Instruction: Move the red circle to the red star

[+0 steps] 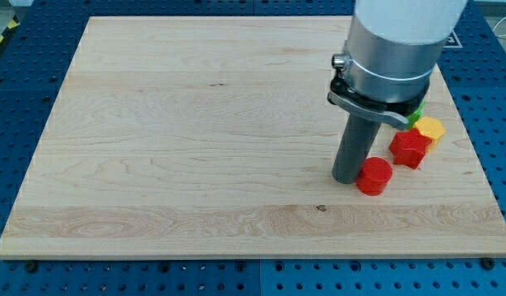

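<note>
The red circle (374,176) lies on the wooden board (195,123) near the view's lower right. The red star (410,148) lies just up and to the right of it, a small gap between them. My tip (346,178) rests on the board directly left of the red circle, touching or nearly touching its left side. The rod rises from there to the grey arm body (392,49), which hides part of the board behind it.
A yellow block (431,128) touches the red star's upper right. A green block (415,114) peeks out behind the arm clamp, mostly hidden. The board's right edge runs close to these blocks; blue perforated table surrounds the board.
</note>
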Available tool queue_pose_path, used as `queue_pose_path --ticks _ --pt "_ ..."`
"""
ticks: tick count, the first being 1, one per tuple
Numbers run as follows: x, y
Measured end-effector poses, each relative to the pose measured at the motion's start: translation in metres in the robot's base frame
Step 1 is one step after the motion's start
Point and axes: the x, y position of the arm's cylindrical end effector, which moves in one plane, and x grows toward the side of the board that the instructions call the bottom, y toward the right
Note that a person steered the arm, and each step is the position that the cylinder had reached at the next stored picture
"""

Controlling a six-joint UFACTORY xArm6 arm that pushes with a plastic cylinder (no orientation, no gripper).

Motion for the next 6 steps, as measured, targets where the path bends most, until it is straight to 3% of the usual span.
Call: queue_pose_path --ticks 6 --pt "0.016 0.039"
